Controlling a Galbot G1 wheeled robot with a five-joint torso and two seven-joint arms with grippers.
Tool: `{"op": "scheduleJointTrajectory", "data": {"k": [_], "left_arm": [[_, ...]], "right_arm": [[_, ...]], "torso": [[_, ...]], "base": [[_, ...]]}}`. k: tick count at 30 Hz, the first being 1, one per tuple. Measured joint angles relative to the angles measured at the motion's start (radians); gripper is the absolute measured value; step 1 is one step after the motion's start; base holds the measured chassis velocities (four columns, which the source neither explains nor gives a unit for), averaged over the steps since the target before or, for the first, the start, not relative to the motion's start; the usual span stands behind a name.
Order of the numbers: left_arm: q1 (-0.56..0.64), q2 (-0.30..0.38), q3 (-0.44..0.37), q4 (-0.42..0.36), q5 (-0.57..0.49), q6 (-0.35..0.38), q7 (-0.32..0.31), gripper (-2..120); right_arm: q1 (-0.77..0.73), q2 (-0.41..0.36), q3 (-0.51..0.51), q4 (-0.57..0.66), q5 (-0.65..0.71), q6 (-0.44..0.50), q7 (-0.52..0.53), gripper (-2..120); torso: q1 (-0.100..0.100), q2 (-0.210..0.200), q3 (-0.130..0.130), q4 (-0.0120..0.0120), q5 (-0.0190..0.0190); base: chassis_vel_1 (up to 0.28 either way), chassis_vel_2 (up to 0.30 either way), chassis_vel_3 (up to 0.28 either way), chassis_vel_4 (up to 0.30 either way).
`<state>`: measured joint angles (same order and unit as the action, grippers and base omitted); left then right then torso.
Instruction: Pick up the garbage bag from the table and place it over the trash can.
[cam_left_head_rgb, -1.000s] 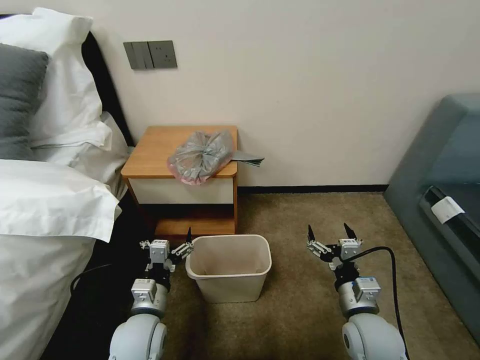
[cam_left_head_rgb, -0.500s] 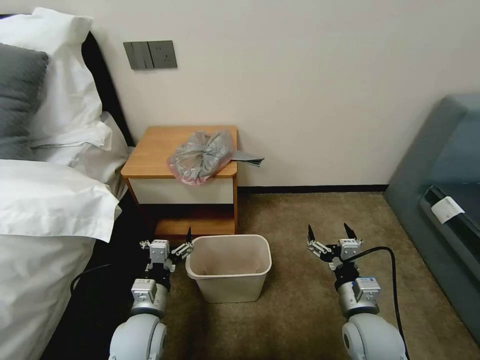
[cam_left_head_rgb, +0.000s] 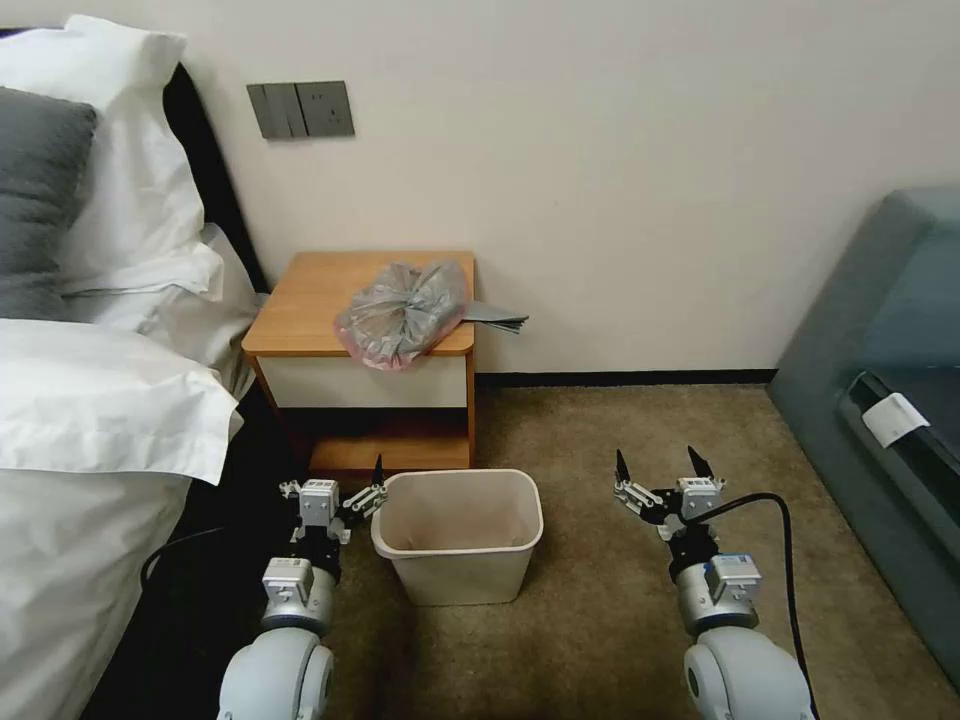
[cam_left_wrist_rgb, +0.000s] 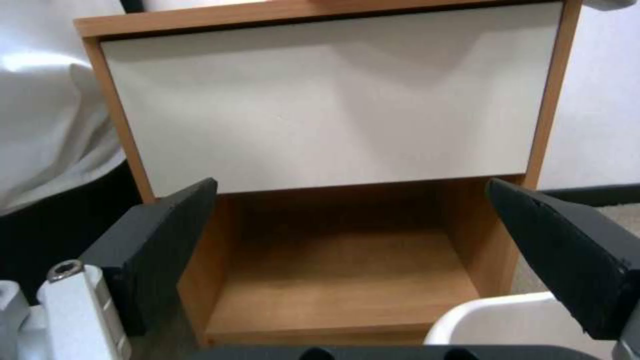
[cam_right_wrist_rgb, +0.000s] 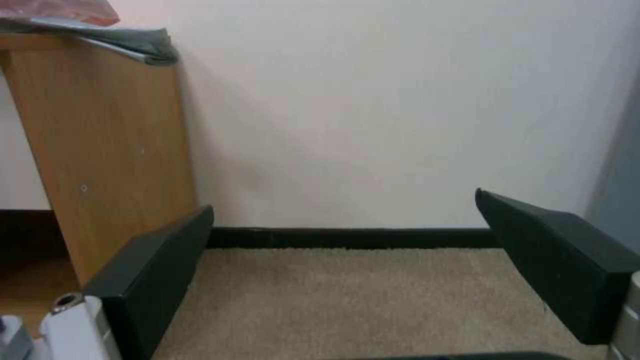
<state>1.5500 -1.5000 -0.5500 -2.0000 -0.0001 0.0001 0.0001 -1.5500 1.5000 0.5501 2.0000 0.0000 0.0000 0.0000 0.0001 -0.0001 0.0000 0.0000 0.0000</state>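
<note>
Claw work has not begun: the left claw and right claw hang low with fingers spread, empty, flanking the trash can. At twelve o'clock, the garbage bag overhangs the worktop's front edge. Pinching that overhanging pinkish hem looks best.

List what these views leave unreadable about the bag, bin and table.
- Garbage bag: crumpled in head view, so its opening is hidden; right wrist view's edge cuts it off.
- Trash can: its near wall hides the bottom in head view.
- Table: left wrist view's edge cuts off its top.
</note>
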Motion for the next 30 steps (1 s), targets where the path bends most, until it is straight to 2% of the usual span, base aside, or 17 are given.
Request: {"op": "scheduleJointTrajectory", "data": {"k": [23, 26, 29, 30], "left_arm": [[0.001, 0.000, -0.001, -0.002, 0.000, 0.000, 0.000, 100], [0.011, 0.000, -0.011, -0.021, -0.007, 0.003, 0.000, 100], [0.053, 0.006, -0.055, -0.099, -0.041, 0.015, -0.003, 100], [0.053, 0.006, -0.055, -0.099, -0.041, 0.015, -0.003, 100]], "right_arm": [[0.000, 0.000, 0.000, 0.000, 0.000, 0.000, 0.000, 100], [-0.003, 0.000, -0.001, 0.004, 0.000, 0.000, 0.001, 100], [-0.045, 0.011, -0.021, 0.074, -0.004, 0.012, 0.014, 100], [-0.045, 0.011, -0.021, 0.074, -0.004, 0.012, 0.014, 100]], "torso": [[0.000, 0.000, 0.000, 0.0000, 0.0000], [0.000, 0.000, 0.000, -0.0001, -0.0003], [0.000, 0.000, 0.000, 0.0000, 0.0000], [0.000, 0.000, 0.000, 0.0000, 0.0000]], "base": [[0.000, 0.000, 0.000, 0.000], [0.000, 0.000, 0.000, 0.000], [0.000, 0.000, 0.000, 0.000], [0.000, 0.000, 0.000, 0.000]]}}
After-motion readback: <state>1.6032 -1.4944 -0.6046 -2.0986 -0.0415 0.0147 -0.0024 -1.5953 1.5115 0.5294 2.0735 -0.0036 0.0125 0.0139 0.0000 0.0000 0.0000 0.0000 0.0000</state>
